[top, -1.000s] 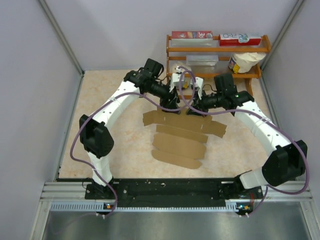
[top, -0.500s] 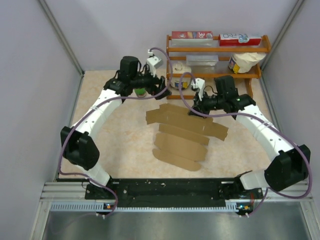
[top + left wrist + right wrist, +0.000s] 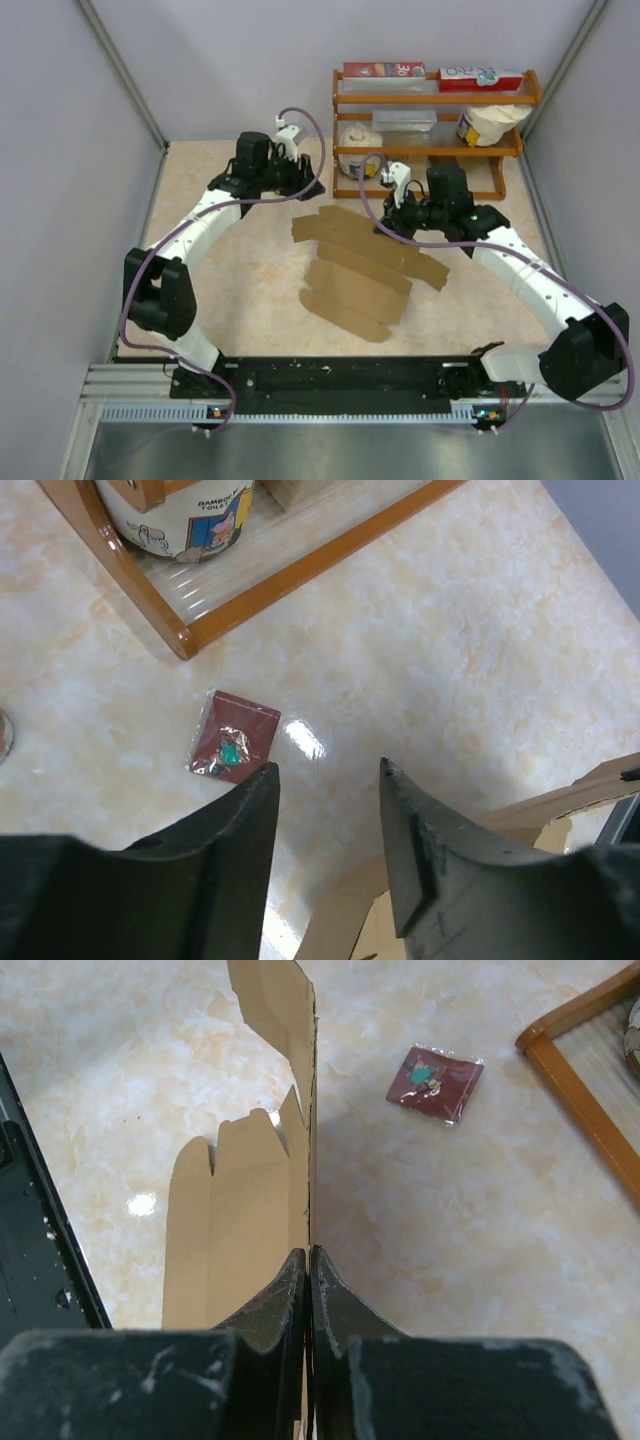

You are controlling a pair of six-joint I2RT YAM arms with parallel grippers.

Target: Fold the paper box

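Paper box [image 3: 360, 290]: brown cardboard, matt, unprinted, raw fibrous cut edges.
Counter [image 3: 480, 630]: pale marble-look surface, smooth, glossy, bright glints.
Shelf [image 3: 300, 575]: orange-brown wood, lacquered sheen.
Dark-red card [image 3: 235, 737]: inside clear shiny plastic sleeve.
Left end effector [image 3: 328, 770], right end effector [image 3: 308, 1256]: black matt plastic, scuffed, whitish scratches.
Left arm [image 3: 215, 207]: smooth white plastic shell, black joints.
Front rail [image 3: 130, 378]: bare silvery metal.
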